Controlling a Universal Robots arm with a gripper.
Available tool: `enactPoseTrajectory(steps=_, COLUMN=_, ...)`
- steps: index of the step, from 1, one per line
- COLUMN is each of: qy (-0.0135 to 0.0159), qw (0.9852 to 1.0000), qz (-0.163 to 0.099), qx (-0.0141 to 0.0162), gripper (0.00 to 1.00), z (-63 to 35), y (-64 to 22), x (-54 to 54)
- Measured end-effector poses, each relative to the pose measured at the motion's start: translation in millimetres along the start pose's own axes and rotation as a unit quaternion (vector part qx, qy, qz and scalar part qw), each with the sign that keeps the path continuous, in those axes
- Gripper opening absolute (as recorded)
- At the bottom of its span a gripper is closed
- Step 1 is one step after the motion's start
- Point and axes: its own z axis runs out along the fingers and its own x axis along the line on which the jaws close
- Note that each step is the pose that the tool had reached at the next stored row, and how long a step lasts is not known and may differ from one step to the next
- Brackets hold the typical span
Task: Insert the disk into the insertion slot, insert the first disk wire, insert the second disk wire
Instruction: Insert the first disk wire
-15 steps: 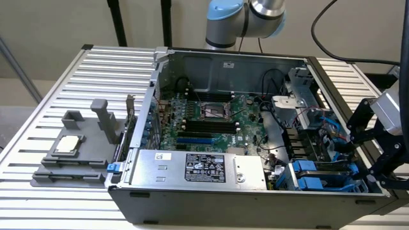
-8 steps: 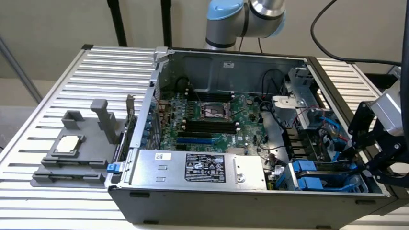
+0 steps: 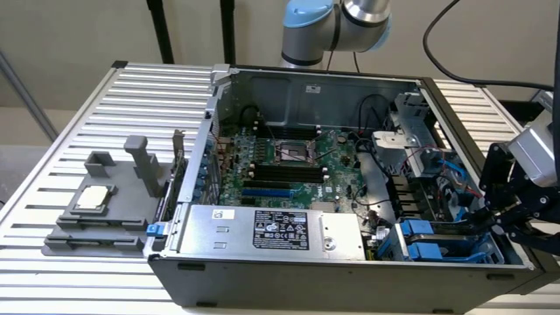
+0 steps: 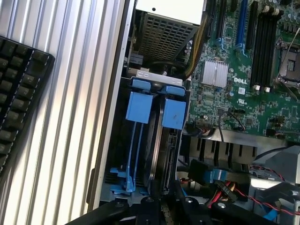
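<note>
The disk (image 4: pixel 165 150) stands edge-on in the insertion slot (image 4: pixel 123 154), a dark sheet-metal bay in the case's corner. Its blue carrier tab (image 4: pixel 174 114) shows at the far end, beside a second blue tab (image 4: pixel 140 107). My gripper (image 4: pixel 162 206) is at the disk's near end with its black fingers (image 4: pixel 151 205) drawn close together; whether they pinch the disk's edge I cannot tell. In the exterior view the gripper (image 3: pixel 490 222) reaches down into the case at the exterior view's right, just above the blue carriers (image 3: pixel 420 239).
A silver labelled power supply (image 3: pixel 271 230) and the green motherboard (image 3: pixel 280 164) lie inside the case. Loose red and blue wires with black plugs (image 4: pixel 220 185) lie beside the bay. A keyboard (image 4: pixel 18 93) and a grey fixture (image 3: pixel 96 203) rest on the slatted table (image 3: pixel 157 98).
</note>
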Motion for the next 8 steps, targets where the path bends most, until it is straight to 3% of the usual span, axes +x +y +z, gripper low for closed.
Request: enactPoseTrajectory(steps=8, qy=0.0003, qw=1.0, qz=-0.007, qx=-0.001, gripper=0.18, z=0.2, y=0.0, x=-0.1)
